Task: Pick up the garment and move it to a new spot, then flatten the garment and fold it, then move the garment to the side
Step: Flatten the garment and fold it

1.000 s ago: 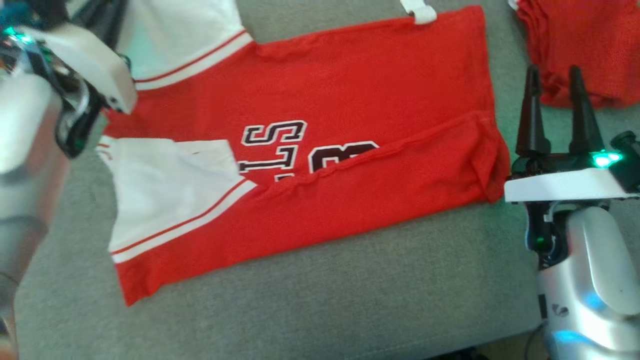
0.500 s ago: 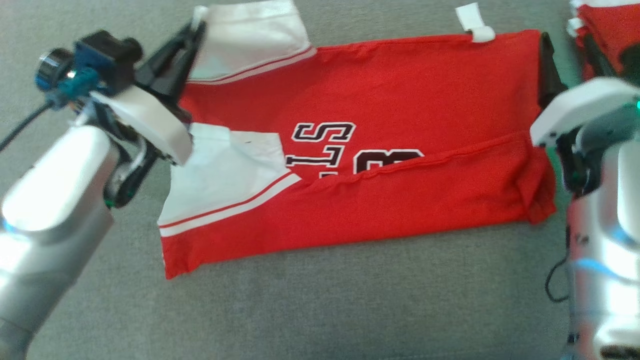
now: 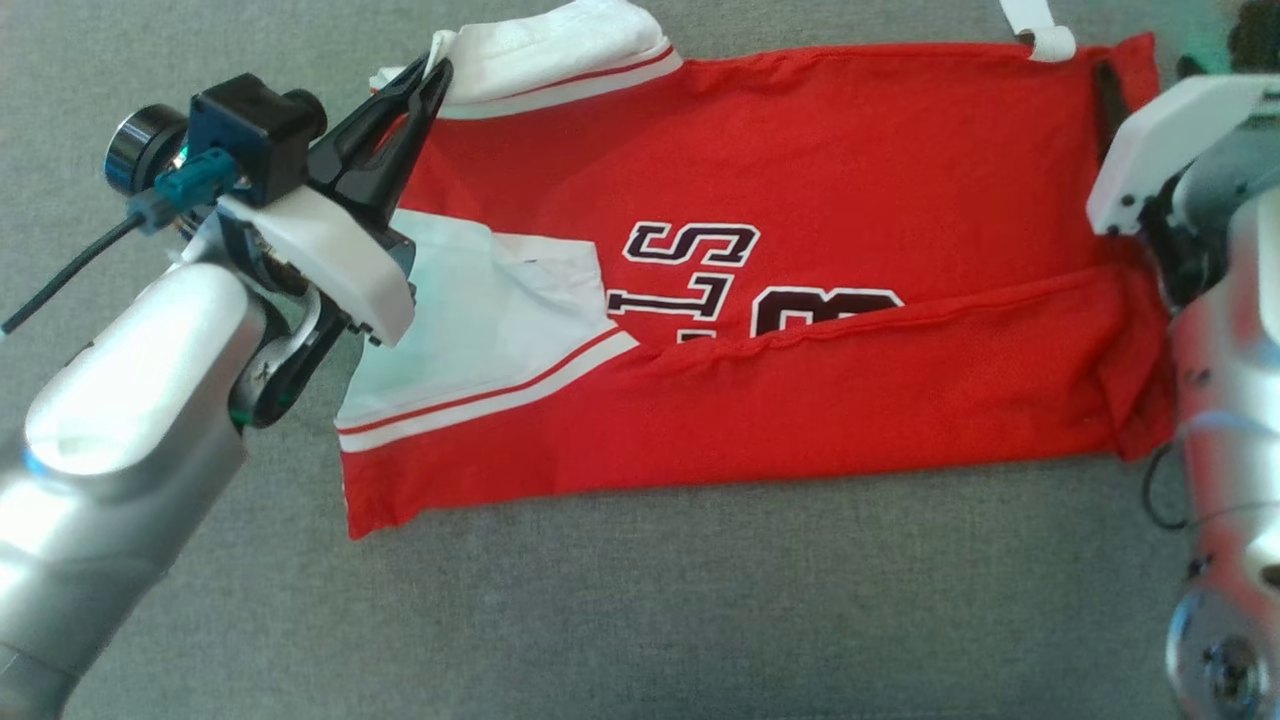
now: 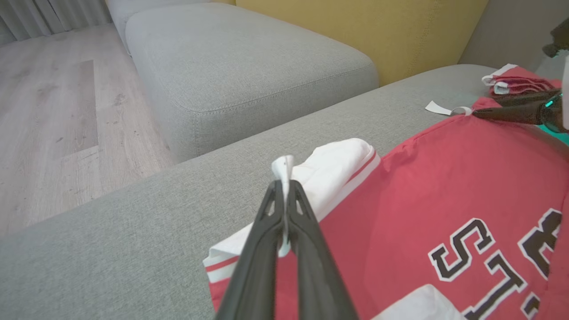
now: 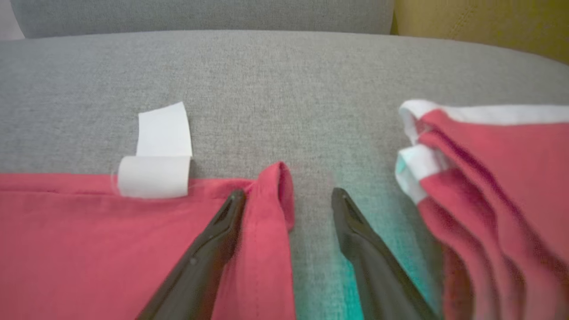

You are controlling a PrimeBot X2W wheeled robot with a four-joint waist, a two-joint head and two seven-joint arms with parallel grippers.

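Garment (image 3: 800,200) in red with white sleeves lies spread along the grey sofa cushion (image 3: 700,600), its near long edge already folded up over the lettering. My left gripper (image 4: 282,183) is clamped tight on the far white sleeve (image 3: 560,50), with a pinch of white cloth standing up between the fingertips. A second ago that sleeve lay flatter; now its edge is bunched and raised off the cushion. My right gripper (image 5: 289,195) stands wide. It straddles the far hem corner just beside the white tag (image 5: 155,173), with one finger on red cloth and the other on bare cushion. A second ago it waited off the cloth, beside the hem. It grips nothing yet. A folded red pile (image 5: 489,178) sits near it on the outer side. I judge this to be the start of the second lengthwise fold. One end is secured and the other is only lined up, so my right fingers must close on that corner before both ends come toward me, or the fold will skew.
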